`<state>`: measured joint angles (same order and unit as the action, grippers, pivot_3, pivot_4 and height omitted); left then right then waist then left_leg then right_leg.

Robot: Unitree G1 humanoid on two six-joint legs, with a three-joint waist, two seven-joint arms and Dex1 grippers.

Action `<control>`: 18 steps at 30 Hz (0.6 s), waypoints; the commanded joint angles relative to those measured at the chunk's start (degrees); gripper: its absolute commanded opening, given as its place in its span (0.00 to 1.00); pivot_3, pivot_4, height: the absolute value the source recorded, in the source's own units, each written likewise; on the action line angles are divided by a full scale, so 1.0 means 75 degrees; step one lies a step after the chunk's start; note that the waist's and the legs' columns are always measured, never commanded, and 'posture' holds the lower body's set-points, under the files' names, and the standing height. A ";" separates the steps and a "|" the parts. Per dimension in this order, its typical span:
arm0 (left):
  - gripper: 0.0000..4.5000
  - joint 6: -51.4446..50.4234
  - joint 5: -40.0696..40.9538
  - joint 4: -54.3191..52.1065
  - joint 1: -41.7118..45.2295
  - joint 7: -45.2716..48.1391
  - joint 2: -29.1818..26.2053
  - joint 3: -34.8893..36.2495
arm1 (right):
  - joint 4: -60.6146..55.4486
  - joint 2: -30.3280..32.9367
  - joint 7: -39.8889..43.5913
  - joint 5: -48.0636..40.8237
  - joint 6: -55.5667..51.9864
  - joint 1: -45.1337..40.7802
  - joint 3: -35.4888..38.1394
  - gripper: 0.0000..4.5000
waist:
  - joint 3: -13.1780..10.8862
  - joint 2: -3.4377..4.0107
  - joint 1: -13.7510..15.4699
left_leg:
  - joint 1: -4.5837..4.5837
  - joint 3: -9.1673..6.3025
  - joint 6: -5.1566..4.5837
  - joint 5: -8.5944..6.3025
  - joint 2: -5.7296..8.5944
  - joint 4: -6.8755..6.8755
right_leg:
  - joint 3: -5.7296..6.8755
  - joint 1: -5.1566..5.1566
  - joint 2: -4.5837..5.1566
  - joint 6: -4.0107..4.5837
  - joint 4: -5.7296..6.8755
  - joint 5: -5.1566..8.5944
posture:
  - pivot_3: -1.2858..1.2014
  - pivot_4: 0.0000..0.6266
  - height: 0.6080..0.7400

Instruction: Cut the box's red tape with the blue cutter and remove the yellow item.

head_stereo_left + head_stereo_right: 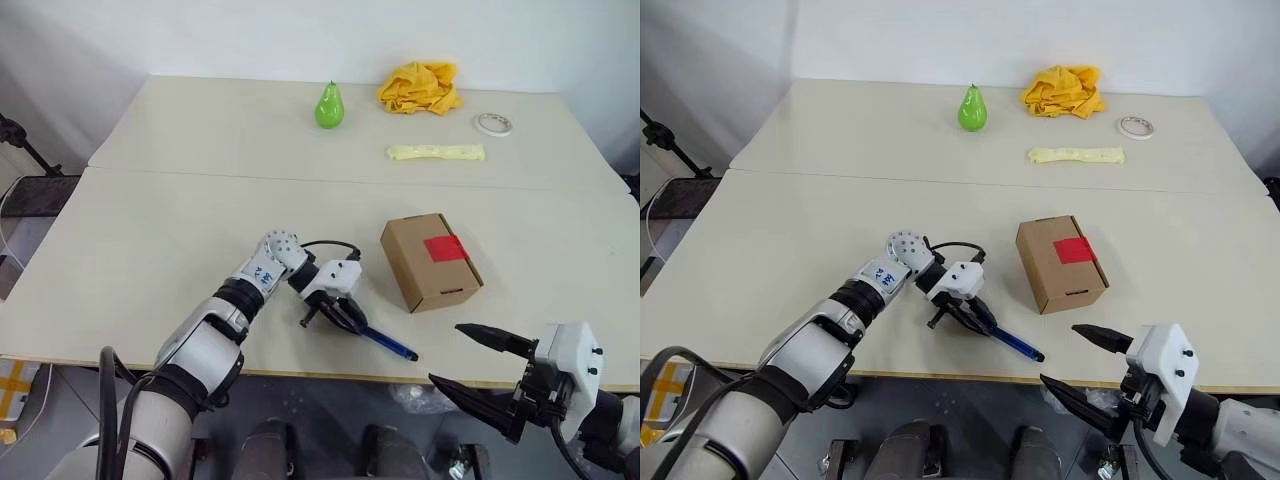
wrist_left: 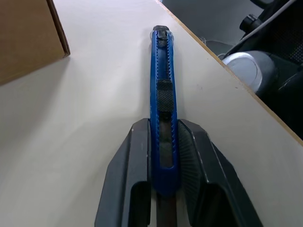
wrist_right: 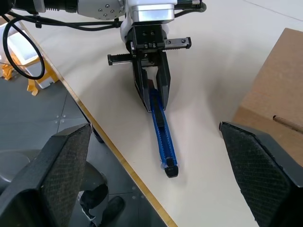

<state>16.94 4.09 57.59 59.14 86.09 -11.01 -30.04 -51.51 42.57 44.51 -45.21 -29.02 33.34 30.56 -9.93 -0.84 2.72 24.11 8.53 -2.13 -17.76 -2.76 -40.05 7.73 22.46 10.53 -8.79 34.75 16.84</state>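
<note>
The brown cardboard box sits on the table's near right part, with the red tape on its top face. Left of it, near the front edge, the blue cutter lies flat on the table, its tip pointing right. My left gripper is shut on the cutter's rear end; in the left wrist view both black fingers press its sides. My right gripper hangs open past the table's front edge, below the box, holding nothing. The yellow item is out of view.
At the back of the table stand a green pear, a yellow-orange cloth heap, a white tape roll and a pale yellow strip. The table's front edge runs just below the cutter.
</note>
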 commanded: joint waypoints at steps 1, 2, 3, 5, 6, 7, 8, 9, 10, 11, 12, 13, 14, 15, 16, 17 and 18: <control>0.14 0.0120 -0.0630 0.0286 -0.0470 0.0570 -0.0028 -0.0239 | -0.0189 -0.0031 0.0053 -0.0053 0.0151 0.0079 0.0241 1.00 | 0.0001 0.0001 -0.0006 | 0.0000 0.0000 0.0000 0.0000 0.0000 0.0000 | 0.0000 0.0000 0.0000 0.0000 0.0000 0.0000 | 0.52 0.24 1.00; 0.14 0.0328 -0.0538 0.0190 -0.0514 0.0492 -0.0072 -0.0105 | -0.0180 -0.0039 0.0048 -0.0113 0.0148 0.0064 0.0239 1.00 | 0.0001 0.0001 -0.0011 | 0.0000 0.0000 0.0000 0.0000 0.0000 0.0000 | 0.0000 0.0000 0.0000 0.0000 0.0000 0.0000 | 0.52 0.24 1.00; 0.14 0.0476 -0.0482 0.0122 -0.0546 0.0444 -0.0101 -0.0005 | -0.0174 -0.0044 0.0044 -0.0156 0.0145 0.0052 0.0238 1.00 | 0.0002 0.0002 -0.0016 | 0.0000 0.0000 0.0000 0.0000 -0.0001 0.0000 | 0.0000 0.0000 0.0000 0.0000 0.0001 0.0000 | 0.52 0.24 1.00; 0.14 0.0754 -0.0351 -0.0034 -0.0628 0.0394 -0.0174 0.0238 | -0.0156 -0.0074 0.0006 -0.0302 0.0119 0.0020 0.0240 1.00 | 0.0002 0.0001 -0.0031 | 0.0000 0.0000 0.0001 0.0000 -0.0002 0.0001 | 0.0000 0.0002 0.0000 0.0000 0.0001 0.0000 | 0.52 0.24 1.00; 0.14 0.0914 -0.0146 -0.0191 -0.0697 0.0328 -0.0200 0.0492 | -0.0138 -0.0052 -0.0028 -0.0488 0.0047 -0.0027 0.0265 1.00 | 0.0002 0.0002 -0.0041 | 0.0000 0.0000 0.0001 0.0000 -0.0003 0.0001 | 0.0000 0.0002 0.0000 0.0000 0.0001 0.0000 | 0.52 0.24 1.00; 0.14 0.1020 0.0101 -0.0436 -0.0810 0.0371 -0.0283 0.0744 | -0.0105 -0.0016 -0.0068 -0.0683 -0.0026 -0.0102 0.0302 1.00 | 0.0002 0.0003 -0.0064 | 0.0000 0.0000 0.0001 0.0000 -0.0003 0.0001 | 0.0000 0.0003 0.0000 0.0000 0.0002 0.0000 | 0.52 0.24 1.00; 0.14 0.1221 0.0244 -0.0657 -0.0930 0.0441 -0.0384 0.0916 | -0.0072 0.0042 -0.0080 -0.0844 -0.0093 -0.0165 0.0338 1.00 | 0.0001 0.0003 -0.0127 | 0.0000 0.0001 0.0002 0.0000 -0.0004 0.0001 | -0.0001 0.0004 0.0000 0.0000 0.0003 0.0000 | 0.52 0.24 1.00; 0.14 0.1337 0.0306 -0.0818 -0.1021 0.0499 -0.0452 0.1019 | -0.0052 0.0088 -0.0092 -0.0953 -0.0142 -0.0208 0.0366 1.00 | 0.0001 0.0003 -0.0163 | 0.0001 0.0001 0.0003 0.0001 -0.0006 0.0003 | -0.0002 0.0006 0.0000 0.0000 0.0007 0.0000 | 0.52 0.24 1.00; 0.14 0.1385 0.0270 -0.0951 -0.1105 0.0543 -0.0543 0.1035 | -0.0028 0.0128 -0.0084 -0.1016 -0.0177 -0.0239 0.0391 1.00 | 0.0000 0.0003 -0.0185 | 0.0000 0.0000 0.0004 0.0001 -0.0006 0.0004 | -0.0001 0.0006 -0.0001 0.0000 0.0023 0.0000 | 0.52 0.24 1.00; 0.14 0.1503 0.0215 -0.1144 -0.1232 0.0497 -0.0669 0.1045 | 0.0003 0.0186 -0.0048 -0.1053 -0.0216 -0.0272 0.0411 1.00 | 0.0000 0.0002 -0.0191 | 0.0001 0.0000 0.0005 0.0003 -0.0007 0.0004 | -0.0001 0.0009 -0.0001 -0.0001 0.0026 -0.0001 | 0.52 0.24 1.00; 0.14 0.1563 0.0182 -0.1285 -0.1321 0.0454 -0.0754 0.1051 | 0.0024 0.0230 -0.0030 -0.1081 -0.0242 -0.0292 0.0425 1.00 | -0.0001 0.0003 -0.0208 | 0.0001 0.0000 0.0007 0.0003 -0.0008 0.0004 | -0.0001 0.0009 -0.0002 -0.0001 0.0028 0.0000 | 0.52 0.24 1.00; 0.14 0.1540 0.0175 -0.1433 -0.1404 0.0400 -0.0821 0.1068 | 0.0058 0.0281 -0.0007 -0.1108 -0.0260 -0.0327 0.0433 1.00 | -0.0001 0.0004 -0.0218 | 0.0001 0.0001 0.0007 0.0003 -0.0008 0.0005 | -0.0002 0.0012 -0.0003 -0.0001 0.0028 -0.0001 | 0.52 0.24 1.00; 0.14 0.1555 0.0164 -0.1586 -0.1476 0.0319 -0.0897 0.1092 | 0.0106 0.0344 -0.0025 -0.1162 -0.0296 -0.0417 0.0425 1.00 | -0.0001 0.0004 -0.0235 | 0.0000 0.0001 0.0007 0.0004 -0.0010 0.0005 | -0.0002 0.0011 -0.0005 -0.0001 0.0028 0.0000 | 0.52 0.24 1.00; 0.14 0.1487 0.0143 -0.1715 -0.1527 0.0232 -0.0961 0.1108 | 0.0151 0.0396 -0.0036 -0.1220 -0.0337 -0.0506 0.0418 1.00 | -0.0001 0.0004 -0.0255 | 0.0000 0.0001 0.0008 0.0004 -0.0011 0.0007 | -0.0002 0.0012 -0.0007 -0.0001 0.0027 -0.0001 | 0.52 0.24 1.00; 0.14 0.1432 0.0126 -0.1814 -0.1567 0.0170 -0.1008 0.1117 | 0.0182 0.0432 -0.0044 -0.1263 -0.0370 -0.0570 0.0413 1.00 | -0.0001 0.0004 -0.0270 | 0.0000 0.0002 0.0009 0.0004 -0.0012 0.0008 | -0.0002 0.0012 -0.0007 -0.0001 0.0027 0.0000 | 0.52 0.24 1.00; 0.14 0.1391 0.0113 -0.1885 -0.1594 0.0134 -0.1037 0.1121 | 0.0200 0.0454 -0.0050 -0.1291 -0.0391 -0.0608 0.0411 1.00 | -0.0001 0.0004 -0.0280 | 0.0000 0.0002 0.0009 0.0004 -0.0013 0.0008 | -0.0002 0.0013 -0.0008 -0.0001 0.0028 0.0000 | 0.52 0.24 1.00; 0.14 0.1344 0.0129 -0.1965 -0.1631 0.0154 -0.1068 0.1124 | 0.0228 0.0491 -0.0047 -0.1306 -0.0411 -0.0659 0.0402 1.00 | -0.0001 0.0004 -0.0303 | 0.0000 0.0002 0.0010 0.0004 -0.0013 0.0008 | -0.0002 0.0013 -0.0009 -0.0001 0.0029 0.0000 | 0.52 0.24 1.00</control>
<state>27.69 5.51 44.10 48.06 85.95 -17.28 -22.32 -49.30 45.63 44.18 -53.55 -31.87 28.52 32.15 -9.94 -0.81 0.45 24.11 8.54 -2.05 -17.72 -2.87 -39.98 7.71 22.57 10.46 -8.79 34.97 16.84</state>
